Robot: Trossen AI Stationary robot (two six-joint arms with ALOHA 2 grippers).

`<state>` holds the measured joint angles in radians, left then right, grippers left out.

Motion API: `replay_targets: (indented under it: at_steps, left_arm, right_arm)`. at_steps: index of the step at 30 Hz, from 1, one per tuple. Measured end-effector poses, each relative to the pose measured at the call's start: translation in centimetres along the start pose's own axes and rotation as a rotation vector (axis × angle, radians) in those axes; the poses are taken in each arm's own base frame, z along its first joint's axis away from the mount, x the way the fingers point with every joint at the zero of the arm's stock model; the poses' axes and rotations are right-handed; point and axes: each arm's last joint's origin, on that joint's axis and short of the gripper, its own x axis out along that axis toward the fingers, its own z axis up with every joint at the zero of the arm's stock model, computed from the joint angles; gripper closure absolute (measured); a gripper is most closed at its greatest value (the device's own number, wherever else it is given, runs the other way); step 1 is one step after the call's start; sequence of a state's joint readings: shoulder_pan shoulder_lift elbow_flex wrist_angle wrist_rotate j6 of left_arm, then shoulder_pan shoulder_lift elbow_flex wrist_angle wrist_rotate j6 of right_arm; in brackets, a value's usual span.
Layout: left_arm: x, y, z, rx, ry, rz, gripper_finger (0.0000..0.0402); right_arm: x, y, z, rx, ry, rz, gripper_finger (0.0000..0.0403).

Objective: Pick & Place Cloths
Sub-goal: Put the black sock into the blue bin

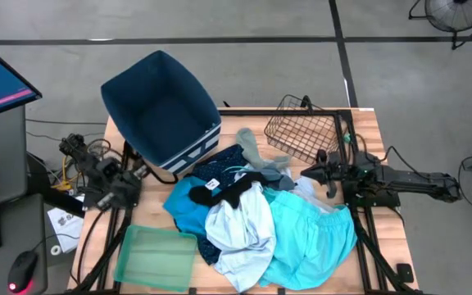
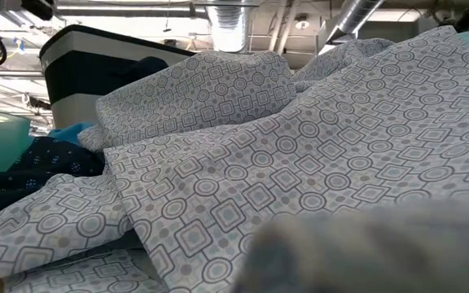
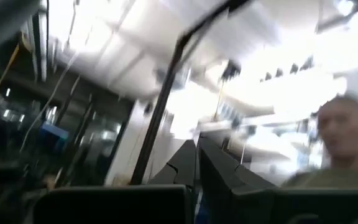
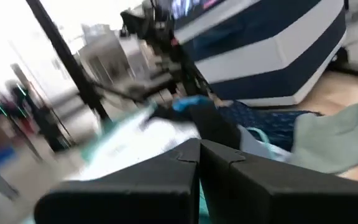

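The cloths lie heaped in the table's middle. A turquoise garment [image 1: 310, 238] is on the right and a pale patterned one [image 1: 240, 229] in the centre, which fills the low view [image 2: 300, 163]. There are also bright blue [image 1: 187, 209], black [image 1: 236, 190], dotted navy [image 1: 224, 164] and grey-green [image 1: 260, 156] pieces. My right gripper [image 1: 305, 173] [image 4: 199, 155] is shut. It hovers at the pile's right edge, pointing toward the left. My left gripper [image 1: 143, 170] [image 3: 196, 165] is shut at the table's left edge by the bin, tilted up toward the room.
A dark blue bin [image 1: 162, 111] stands tilted at the far left corner. A wire basket [image 1: 301, 131] sits at the far right and a green tray [image 1: 154, 254] lies near left. A person [image 3: 340, 143] shows beyond the table in the left wrist view.
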<state>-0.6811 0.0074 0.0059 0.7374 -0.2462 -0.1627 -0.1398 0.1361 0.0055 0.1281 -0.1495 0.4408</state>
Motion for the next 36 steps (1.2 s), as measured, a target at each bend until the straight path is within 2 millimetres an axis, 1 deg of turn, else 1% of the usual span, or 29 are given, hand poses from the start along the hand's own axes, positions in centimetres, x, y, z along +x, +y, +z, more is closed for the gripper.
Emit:
replay_targets:
  at_steps: [3, 5, 7, 9, 11, 14, 16, 19, 21, 24, 26, 28, 30, 32, 34, 36]
  left_arm:
    - [0.0, -0.1, 0.9, -0.021, -0.095, 0.000, 0.0399]
    - [-0.1, 0.0, 1.6, 0.008, -0.167, 0.053, 0.0399]
    - [0.1, -0.1, 2.8, 0.009, -0.243, 0.091, 0.0399]
    - [0.8, -0.6, 4.3, 0.023, -0.292, 0.081, 0.0400]
    - [2.1, -1.2, 5.7, 0.038, -0.297, 0.066, 0.0400]
    - [5.3, -2.3, 7.6, 0.061, -0.275, 0.061, 0.0400]
    - [8.0, -3.2, 8.3, 0.094, -0.240, 0.059, 0.0400]
    - [12.4, -4.3, 8.7, 0.169, -0.165, 0.101, 0.0400]
    - [15.3, -4.7, 8.5, 0.241, -0.106, 0.206, 0.0398]
    - [19.6, -5.3, 8.3, 0.324, -0.070, 0.371, 0.0392]
    - [22.4, -5.9, 8.3, 0.410, -0.061, 0.385, 0.0384]
    - [25.0, -6.5, 8.1, 0.553, -0.025, 0.376, 0.0372]
    - [27.0, -6.8, 7.7, 0.679, 0.054, 0.396, 0.0356]
    - [28.4, -6.7, 7.1, 0.762, 0.151, 0.465, 0.0336]
    - [29.3, -6.0, 6.7, 0.828, 0.241, 0.581, 0.0314]
    - [29.6, -5.0, 5.7, 0.881, 0.339, 0.725, 0.0291]
  right_arm:
    - [0.0, 0.3, 0.8, 0.059, -0.087, 0.027, 0.0403]
    - [-0.1, 0.6, 1.4, 0.131, -0.146, 0.065, 0.0403]
    - [-0.2, 0.8, 2.0, 0.191, -0.200, 0.097, 0.0403]
    - [-0.3, 1.0, 2.4, 0.208, -0.252, 0.097, 0.0403]
    - [-0.4, 1.0, 2.6, 0.212, -0.289, 0.095, 0.0403]
    - [-0.6, 1.3, 3.2, 0.267, -0.338, 0.133, 0.0403]
    - [-0.7, 1.3, 3.4, 0.338, -0.352, 0.131, 0.0403]
    - [-1.0, 1.8, 4.5, 0.437, -0.435, 0.165, 0.0403]
    - [-1.3, 2.2, 5.3, 0.468, -0.475, 0.197, 0.0403]
    - [-1.7, 2.9, 6.5, 0.439, -0.514, 0.230, 0.0403]
    - [-2.0, 3.4, 7.4, 0.389, -0.540, 0.243, 0.0403]
    - [-2.2, 3.9, 8.2, 0.325, -0.560, 0.242, 0.0403]
    - [-2.4, 4.3, 8.9, 0.263, -0.579, 0.236, 0.0403]
    - [-2.5, 4.6, 9.6, 0.208, -0.595, 0.226, 0.0400]
    - [-2.3, 4.8, 10.0, 0.157, -0.596, 0.207, 0.0391]
    - [-2.1, 4.9, 10.4, 0.106, -0.593, 0.187, 0.0376]
